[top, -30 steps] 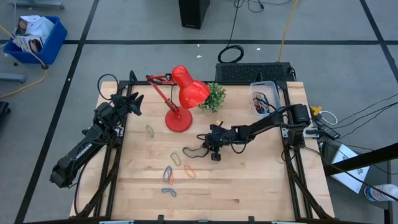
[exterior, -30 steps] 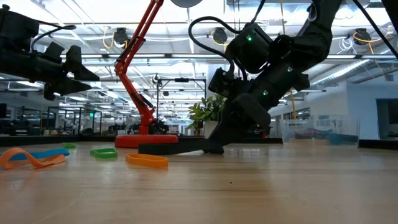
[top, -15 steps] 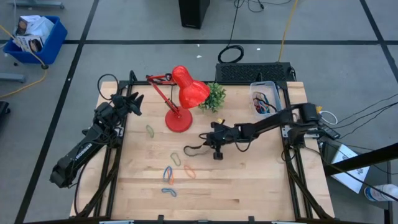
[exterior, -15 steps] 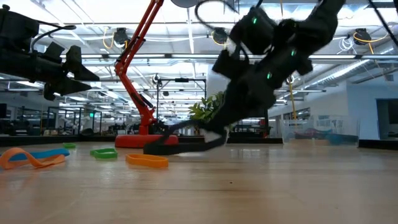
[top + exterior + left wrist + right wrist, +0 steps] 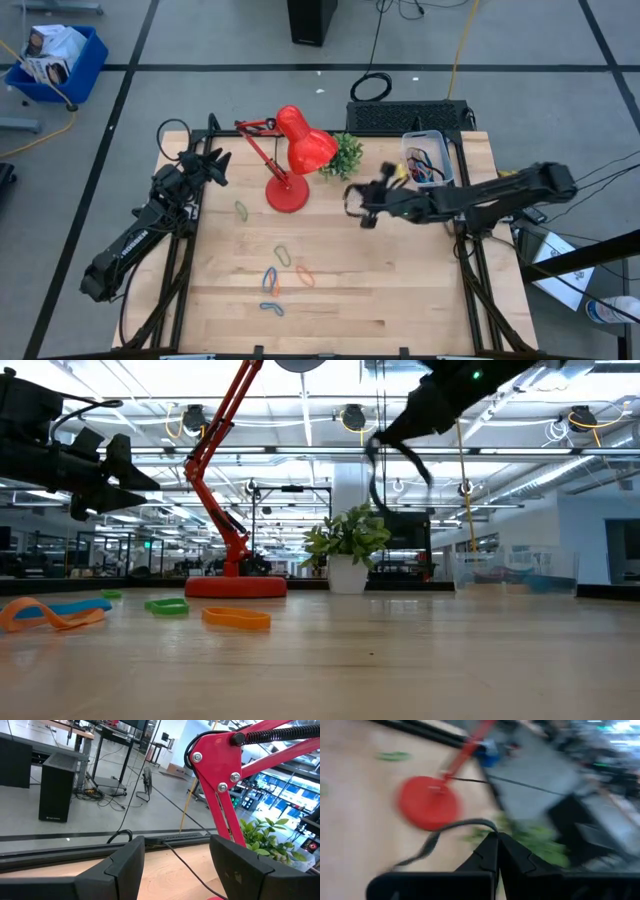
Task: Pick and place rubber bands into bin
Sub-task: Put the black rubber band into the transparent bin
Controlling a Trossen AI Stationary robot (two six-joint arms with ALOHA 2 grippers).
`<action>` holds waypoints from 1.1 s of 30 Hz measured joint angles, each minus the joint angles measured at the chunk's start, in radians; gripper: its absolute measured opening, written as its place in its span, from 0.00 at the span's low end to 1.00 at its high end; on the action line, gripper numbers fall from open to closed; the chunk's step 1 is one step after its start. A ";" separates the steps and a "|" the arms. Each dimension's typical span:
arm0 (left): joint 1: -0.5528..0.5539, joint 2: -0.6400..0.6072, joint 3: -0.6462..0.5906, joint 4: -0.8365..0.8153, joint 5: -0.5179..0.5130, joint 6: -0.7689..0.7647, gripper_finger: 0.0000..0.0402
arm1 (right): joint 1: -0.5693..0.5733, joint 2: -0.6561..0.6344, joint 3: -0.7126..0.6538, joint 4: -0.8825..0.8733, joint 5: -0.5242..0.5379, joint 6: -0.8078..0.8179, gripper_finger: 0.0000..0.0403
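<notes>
Aloft, right pincer pinching black band near bin.

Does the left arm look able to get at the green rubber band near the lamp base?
Probably yes: the left tool hangs open beside the green rubber band, with bare table between.

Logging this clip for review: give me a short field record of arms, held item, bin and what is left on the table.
right gripper: raised above the table, shut on a black rubber band
left gripper: waiting at the table's left edge, open
bin: far right corner, bands already inside
loose rubber bands: several, on the table in front of the red lamp
</notes>
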 joint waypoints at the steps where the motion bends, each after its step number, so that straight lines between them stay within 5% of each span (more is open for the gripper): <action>1: 0.000 0.000 0.000 0.000 0.000 0.000 0.57 | 0.004 -0.022 0.000 -0.019 0.056 -0.008 0.00; 19: 0.000 0.000 0.000 0.000 0.000 -0.002 0.57 | -0.187 -0.192 0.000 -0.146 0.649 0.006 0.00; 26: 0.000 0.000 0.000 0.000 0.000 -0.002 0.57 | -0.295 -0.206 0.000 -0.243 0.629 0.123 0.00; 33: 0.000 0.000 0.000 0.000 0.000 -0.002 0.57 | -0.414 -0.205 0.000 -0.485 0.380 0.385 0.00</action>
